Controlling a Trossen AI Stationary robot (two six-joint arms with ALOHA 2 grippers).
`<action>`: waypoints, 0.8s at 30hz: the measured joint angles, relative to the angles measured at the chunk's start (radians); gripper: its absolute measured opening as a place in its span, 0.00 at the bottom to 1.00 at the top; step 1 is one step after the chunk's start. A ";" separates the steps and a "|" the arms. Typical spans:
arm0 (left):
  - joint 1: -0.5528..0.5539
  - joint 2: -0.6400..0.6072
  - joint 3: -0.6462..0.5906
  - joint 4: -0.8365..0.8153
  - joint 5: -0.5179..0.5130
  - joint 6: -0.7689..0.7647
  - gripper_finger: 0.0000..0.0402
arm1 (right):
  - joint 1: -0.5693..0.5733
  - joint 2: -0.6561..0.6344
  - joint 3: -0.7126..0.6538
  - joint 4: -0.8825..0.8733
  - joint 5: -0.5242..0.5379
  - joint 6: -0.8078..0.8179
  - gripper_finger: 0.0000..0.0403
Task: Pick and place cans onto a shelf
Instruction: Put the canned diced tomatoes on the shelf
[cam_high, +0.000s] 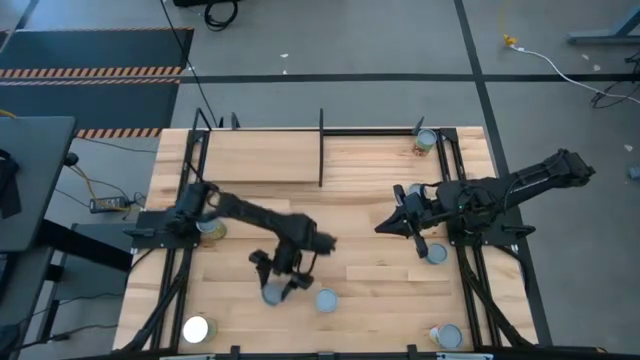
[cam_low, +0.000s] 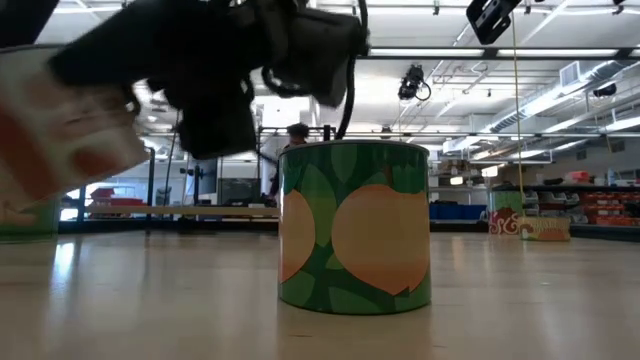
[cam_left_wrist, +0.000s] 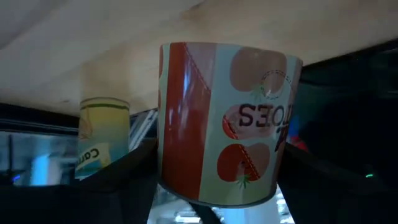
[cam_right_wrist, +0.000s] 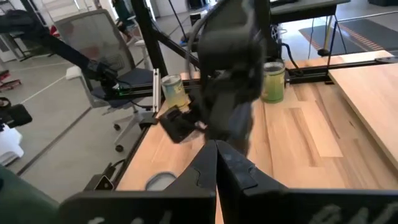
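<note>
My left gripper (cam_high: 274, 282) holds a red-and-white tomato can (cam_left_wrist: 221, 121) near the table's front edge; the low view shows that can blurred (cam_low: 60, 140). A green can with orange fruit (cam_low: 355, 225) stands upright just to its right (cam_high: 326, 300). Other cans stand on the tabletop: a white-glaring lid (cam_high: 195, 328), a yellow-labelled one (cam_high: 210, 228), and cans at the right (cam_high: 435, 252) and front right (cam_high: 447, 336). The shelf (cam_high: 260, 155) is the pale board at the far side. My right gripper (cam_high: 383, 226) is shut and empty, above mid-table. My left gripper pinches the tomato can by its round side wall (cam_left_wrist: 166, 155), one dark finger (cam_left_wrist: 124, 171) on each side. The fingers slant down toward the table's near edge. The can is tilted in the hold; whether its base is off the table, I cannot tell.
One can (cam_high: 427, 140) stands at the far right corner by thin black rods (cam_high: 321, 150) that edge the shelf. Black frame rails run along both table sides (cam_high: 480, 280). Bare planks lie between the two arms.
</note>
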 joint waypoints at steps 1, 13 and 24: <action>-0.013 0.019 0.000 -0.001 0.015 0.008 0.71 | 0.000 0.003 0.000 -0.002 0.001 -0.001 0.01; -0.080 0.100 0.000 0.029 0.003 0.030 0.76 | 0.000 0.017 0.000 -0.002 0.003 -0.042 0.06; -0.072 0.095 0.002 0.026 -0.056 0.069 0.87 | 0.000 0.017 0.000 0.012 0.022 -0.049 0.23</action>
